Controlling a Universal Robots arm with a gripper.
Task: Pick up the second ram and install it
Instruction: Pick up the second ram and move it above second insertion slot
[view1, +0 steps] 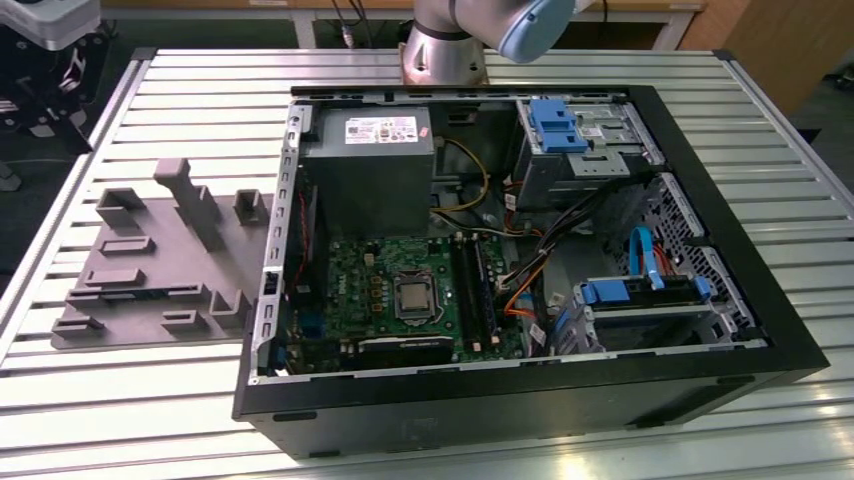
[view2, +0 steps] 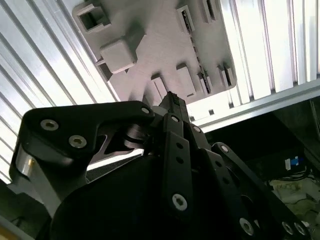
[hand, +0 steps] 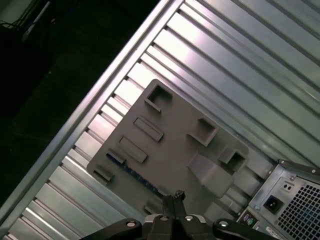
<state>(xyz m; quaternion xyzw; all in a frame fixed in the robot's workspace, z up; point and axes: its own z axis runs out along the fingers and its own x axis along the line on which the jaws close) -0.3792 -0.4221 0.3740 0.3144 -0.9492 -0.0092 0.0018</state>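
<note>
Hovered over the grey tray (hand: 170, 135) on the counter (hand: 225, 60) with fingers (hand: 171, 205) pinched together, holding nothing. Spotted the ram stick (hand: 132, 173) lying in the tray's edge slot, well apart from the PC case (view1: 534, 400). Could've snagged on the slot walls if grabbed crooked. Saw a white sticker (view1: 378, 130) on the power supply (view1: 367, 180), print unreadable.

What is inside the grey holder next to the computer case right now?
One long slot of the grey holder holds the second ram, blue-green edge showing; its lower part is sunk in the slot, hidden.
</note>
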